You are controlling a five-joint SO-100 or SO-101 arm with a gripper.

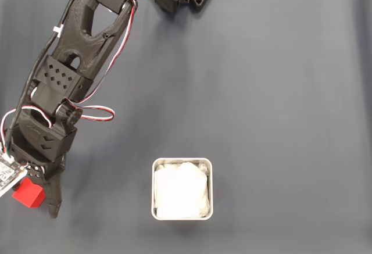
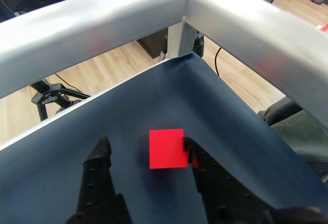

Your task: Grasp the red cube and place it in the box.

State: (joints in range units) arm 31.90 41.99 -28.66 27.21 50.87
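I am holding the arm low at the left edge of the dark mat, as the fixed view shows it. The gripper is standing wide open, with the red cube between its fingers. In the wrist view the cube is sitting against the right finger, apparently touching it, with a clear gap to the left finger. Nothing is gripped yet.

In the fixed view the red cube is lying at the bottom left, half hidden by the gripper, well apart from the box, which is sitting near the lower centre with its white lining showing.

Risks I am noting:
- The cube is off-centre, so closing may push it sideways or twist it before both fingers bite.
- It is lying near the mat's corner and metal frame, so a nudge could send it off the edge.
- A corner-only pinch may slip during the carry to the box.
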